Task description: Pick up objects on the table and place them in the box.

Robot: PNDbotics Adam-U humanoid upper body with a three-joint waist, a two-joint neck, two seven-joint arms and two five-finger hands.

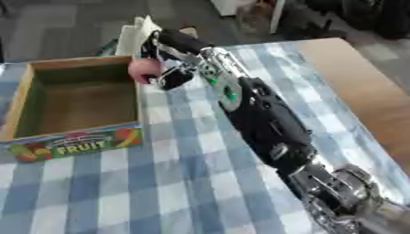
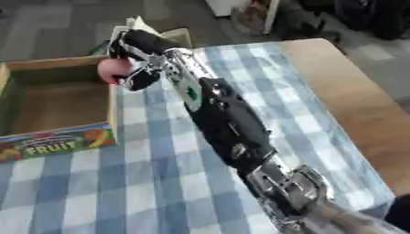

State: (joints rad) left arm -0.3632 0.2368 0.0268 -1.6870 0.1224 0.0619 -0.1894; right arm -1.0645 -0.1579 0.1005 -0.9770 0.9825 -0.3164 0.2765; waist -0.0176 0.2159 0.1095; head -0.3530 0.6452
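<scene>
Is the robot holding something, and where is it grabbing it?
Yes. The right hand has its fingers curled round a small pink round thing, gripping its right side, at the box wall's top edge.

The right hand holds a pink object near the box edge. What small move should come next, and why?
Probably a short move to the robot's left, then opening the fingers. The right hand is curled round the pink object, which sits at the right wall of the wooden box, not clearly over the bare floor inside. Released now, it might hit the rim.
</scene>
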